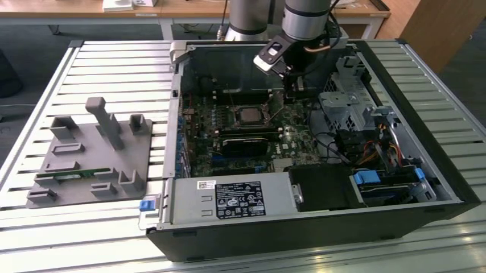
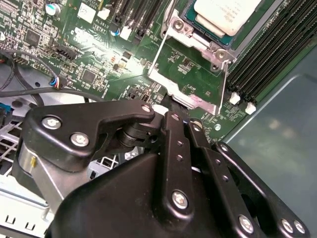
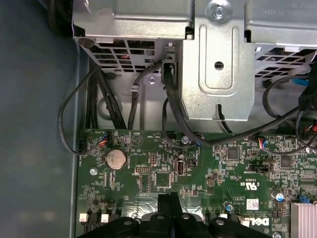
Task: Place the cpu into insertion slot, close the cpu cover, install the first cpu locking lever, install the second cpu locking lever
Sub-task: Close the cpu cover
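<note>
While cpu sits flat, cpu cover tilts up.

Stickers and board print, mostly too small to make out.
A large black label and a smaller white sticker sit on the grey power supply. In the first wrist view, fine white lettering and a small white tag mark the green circuit board.

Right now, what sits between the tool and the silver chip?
In the second wrist view, the cpu cover, swung open, lies between the tool and the cpu, with green board showing through its window.
</note>
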Robot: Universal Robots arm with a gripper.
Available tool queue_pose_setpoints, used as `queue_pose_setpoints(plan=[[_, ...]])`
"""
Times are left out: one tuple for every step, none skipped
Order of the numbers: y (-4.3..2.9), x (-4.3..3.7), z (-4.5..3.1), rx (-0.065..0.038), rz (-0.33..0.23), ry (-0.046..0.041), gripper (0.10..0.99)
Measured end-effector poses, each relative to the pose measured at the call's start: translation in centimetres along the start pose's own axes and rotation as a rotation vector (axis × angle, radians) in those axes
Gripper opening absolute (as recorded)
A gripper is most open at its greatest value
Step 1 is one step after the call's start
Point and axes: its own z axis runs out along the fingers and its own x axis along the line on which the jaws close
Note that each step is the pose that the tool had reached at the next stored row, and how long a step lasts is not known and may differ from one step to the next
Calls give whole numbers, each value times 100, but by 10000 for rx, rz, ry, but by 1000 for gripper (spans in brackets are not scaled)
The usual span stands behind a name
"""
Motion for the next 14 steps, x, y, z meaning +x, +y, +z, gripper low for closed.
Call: queue_pose_setpoints(plan=[[-5,0,1,0,0,0,106],[-9,1,1,0,0,0,106],[-14,1,1,0,0,0,106],[-19,1,2,1,0,-1,106],[-26,2,2,0,0,-1,106],[-33,2,3,0,0,-1,106],[-39,3,3,0,0,-1,106],[-45,3,4,0,0,0,106],[-53,4,4,0,-1,-1,106],[-66,6,4,0,0,-2,106],[-74,6,4,0,0,-1,106],[-80,6,4,0,1,0,106],[-86,6,5,0,0,1,106],[-91,7,5,0,0,1,106]])
